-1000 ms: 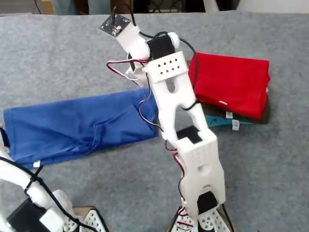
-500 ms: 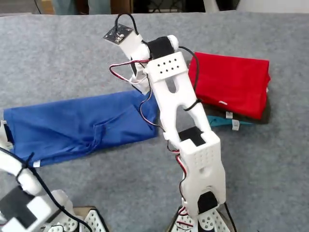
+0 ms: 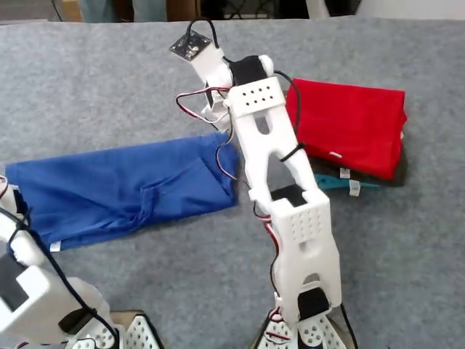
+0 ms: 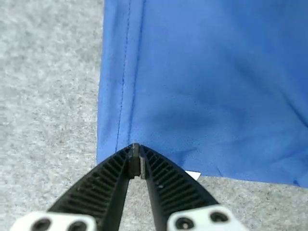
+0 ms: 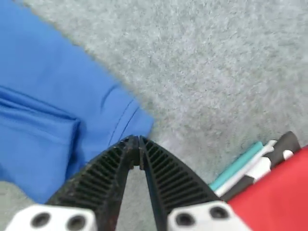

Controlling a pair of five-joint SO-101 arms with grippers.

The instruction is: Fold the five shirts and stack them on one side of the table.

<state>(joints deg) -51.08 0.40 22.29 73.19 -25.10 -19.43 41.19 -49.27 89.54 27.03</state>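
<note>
Blue shirt (image 3: 123,189) lies flat on the left half of the grey table (image 3: 87,87), seen from high up. It is folded into one long strip and has soft wrinkles near its middle. The table top looks fuzzy, like felt. On the right side sits a pile of folded shirts. A red shirt (image 3: 349,131) is on top, smooth and nearly square. A dark shirt (image 3: 398,171) and a teal shirt (image 3: 330,182) peek out from under it, with a small white tag (image 3: 354,187). The white right arm (image 3: 301,240) stretches up the middle of the table, between the blue shirt and the pile. The left arm (image 3: 29,291) is at the near left corner, by the blue shirt's left end.

From the left wrist, the left claw (image 4: 135,161) is squeezed closed. Its black ridged tips meet right at the edge of the blue shirt (image 4: 207,82). I cannot tell if any cloth is pinched. A thin line of stitching (image 4: 126,72) runs along the hem.

From the right wrist, the right claw (image 5: 135,144) is squeezed closed too, with nothing in it. It is over the fuzzy table (image 5: 202,62), just beside a corner of the blue shirt (image 5: 43,110). The red shirt (image 5: 279,192) and teal shirt (image 5: 236,166) show off to one side.
</note>
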